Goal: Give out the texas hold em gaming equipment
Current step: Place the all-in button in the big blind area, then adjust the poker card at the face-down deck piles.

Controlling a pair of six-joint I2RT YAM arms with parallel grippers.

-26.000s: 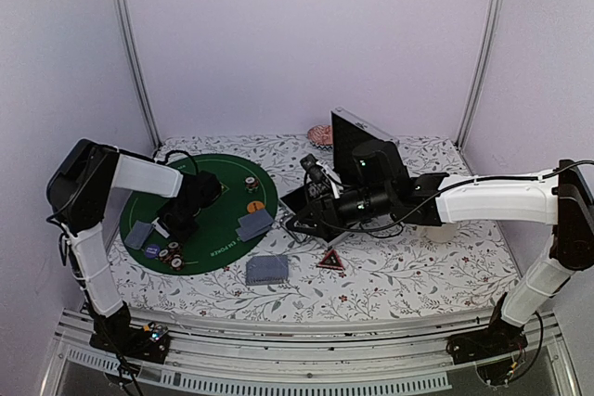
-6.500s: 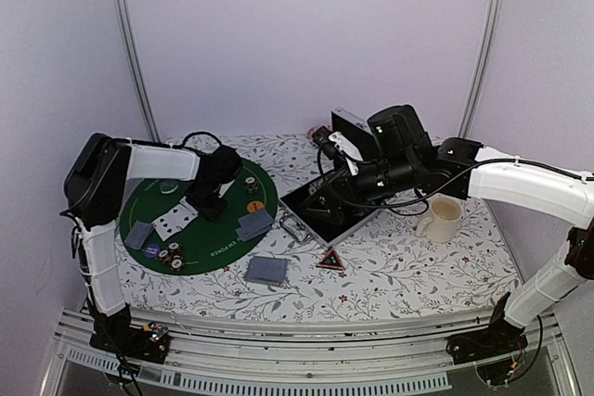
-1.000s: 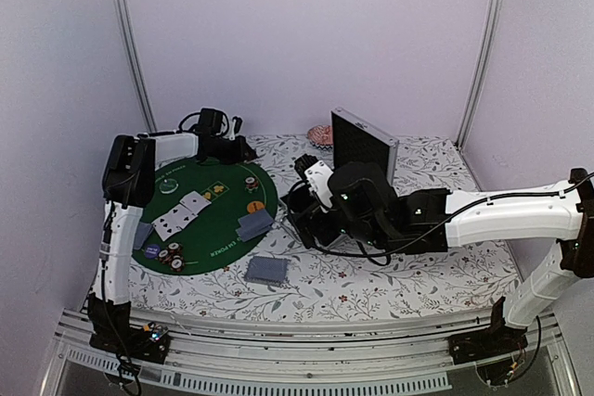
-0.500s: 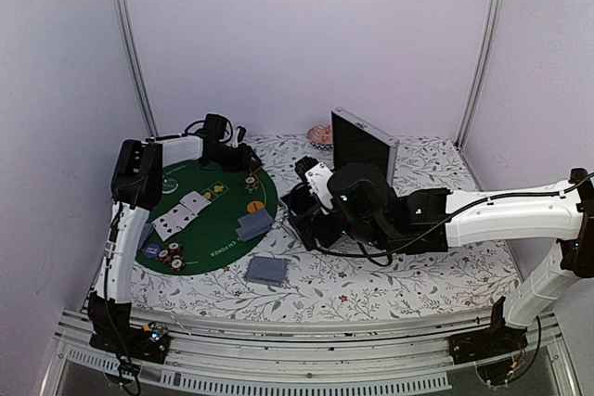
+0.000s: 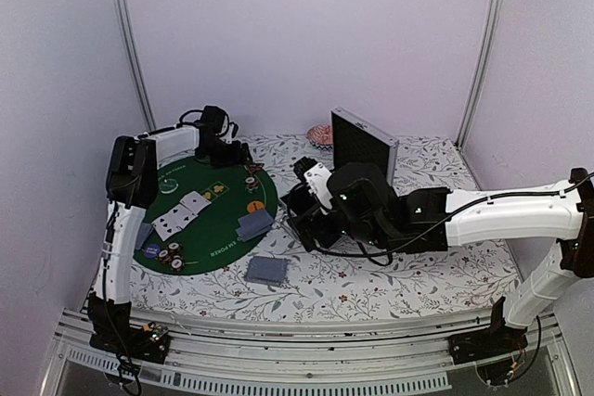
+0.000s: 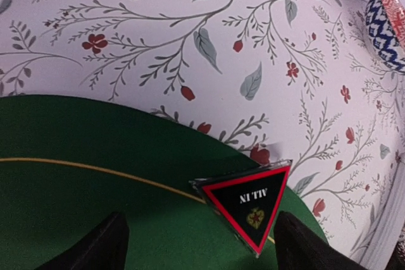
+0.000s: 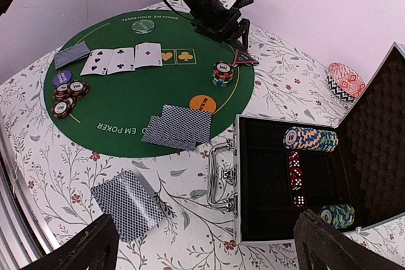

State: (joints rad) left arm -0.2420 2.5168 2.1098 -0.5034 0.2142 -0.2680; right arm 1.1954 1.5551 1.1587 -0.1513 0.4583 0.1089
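My left gripper (image 6: 199,252) hangs open over the far edge of the green mat (image 6: 76,175). A black and red triangular "ALL IN" marker (image 6: 250,203) lies flat on the mat between its fingers, just released. My right gripper (image 7: 215,248) is open and empty above the open silver case (image 7: 235,175), which holds chip stacks (image 7: 310,138) and red dice (image 7: 294,178). On the mat lie three face-up cards (image 7: 123,59), face-down cards (image 7: 177,128), an orange button (image 7: 203,104), a chip stack (image 7: 222,73) and chips (image 7: 66,93) at the left.
A loose deck (image 7: 130,203) lies on the floral cloth in front of the mat. A patterned bowl (image 7: 345,80) sits at the back near the case's raised lid (image 5: 364,141). One more face-down card (image 7: 73,55) and a green chip (image 7: 143,26) rest on the mat.
My left gripper has opened and let go of the triangular marker, which now lies on the mat's far edge. The right arm has turned its gripper and opened it wider.
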